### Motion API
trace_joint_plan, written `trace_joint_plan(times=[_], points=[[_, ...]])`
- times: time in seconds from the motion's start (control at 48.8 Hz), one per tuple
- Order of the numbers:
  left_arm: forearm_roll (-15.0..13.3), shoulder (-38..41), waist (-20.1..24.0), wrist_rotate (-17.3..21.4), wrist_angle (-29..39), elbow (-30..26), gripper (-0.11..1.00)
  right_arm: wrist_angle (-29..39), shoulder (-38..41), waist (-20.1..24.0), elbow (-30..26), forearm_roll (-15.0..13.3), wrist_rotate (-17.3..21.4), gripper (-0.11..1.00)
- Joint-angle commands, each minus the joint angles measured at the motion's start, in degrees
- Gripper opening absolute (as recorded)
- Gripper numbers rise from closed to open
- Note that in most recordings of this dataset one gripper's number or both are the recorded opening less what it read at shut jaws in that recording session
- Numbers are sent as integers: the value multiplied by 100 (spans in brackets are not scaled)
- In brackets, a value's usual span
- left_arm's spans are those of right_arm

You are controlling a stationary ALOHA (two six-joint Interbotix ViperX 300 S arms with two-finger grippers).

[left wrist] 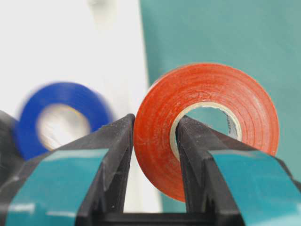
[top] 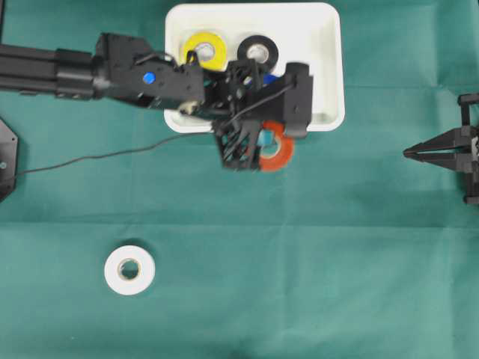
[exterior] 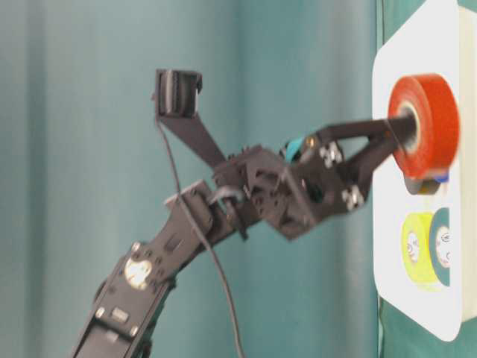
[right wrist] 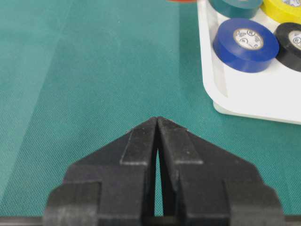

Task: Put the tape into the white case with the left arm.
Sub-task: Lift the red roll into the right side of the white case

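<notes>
Left gripper [left wrist: 154, 134] with teal-banded black fingers [left wrist: 115, 155] clamping the wall of a red-orange tape roll [left wrist: 207, 125]: one finger outside the roll, the other through its cardboard core, jaws nearly closed. Roll being carried roughly flat, clear of the green cloth-covered bench [top: 299, 262], hanging at the near edge of the shallow white rectangular plastic case [top: 329, 67], not yet inside. Lying flat in the case: yellow tape roll [top: 203, 50], black tape roll [top: 258, 50], blue tape roll [right wrist: 245, 44], teal tape roll [right wrist: 235, 6]. White tape roll [top: 129, 270] resting flat on the bench, well apart from the case. Right gripper [right wrist: 157, 123], plain black, sitting at the right edge, jaws pressed together, gripping nothing.
</notes>
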Motion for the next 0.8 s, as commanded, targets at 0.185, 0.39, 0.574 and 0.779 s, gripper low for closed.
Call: trace_joint_plan(times=[0.185,0.39,0.574,0.779], points=[[9,325,501,264,-202,-738,25,-53,26,-9,-62,0,0,-9],[9,606,633,439,-264,-1072,25,-53,26,-9,-62,0,0,-9],[9,791,712,448,-272,-1310,25,-53,26,-9,-70,0,0,-9],[9,870,721,448,-272,-1345,25,-53,26,-9,-62,0,0,-9]])
